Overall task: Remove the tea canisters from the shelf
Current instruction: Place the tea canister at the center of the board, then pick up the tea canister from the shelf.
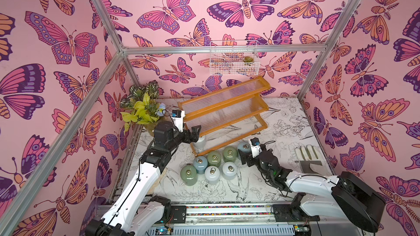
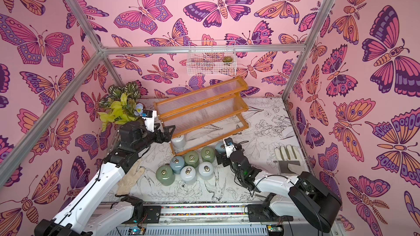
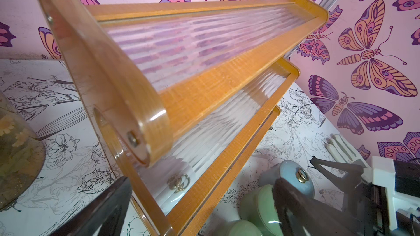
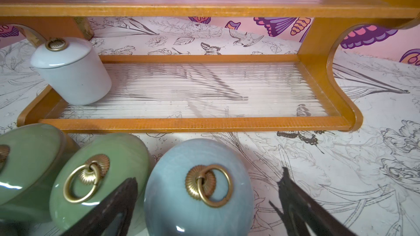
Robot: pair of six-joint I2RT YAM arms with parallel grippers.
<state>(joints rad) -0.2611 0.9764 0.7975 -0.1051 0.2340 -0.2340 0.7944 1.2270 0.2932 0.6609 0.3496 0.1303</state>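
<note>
One white canister (image 4: 72, 71) sits on the shelf (image 1: 223, 107), bottom tier, left end.
At lower centre in both top views, seven more canisters (image 1: 213, 158) stand on the table (image 1: 284, 132). The right gripper (image 4: 209, 174), spread wide, straddles a light blue canister (image 4: 197, 191). The left gripper (image 1: 197, 132), fingers apart, hovers above the white one.

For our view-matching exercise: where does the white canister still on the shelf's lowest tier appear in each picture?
In a top view: white canister at the lowest tier's end nearest the plant.
In a top view: same place.
Left wrist: blurred, behind the ribbed plastic.
Right wrist: on the tier, beyond the green canisters.
Shared landmark: the shelf's orange frame.
</note>
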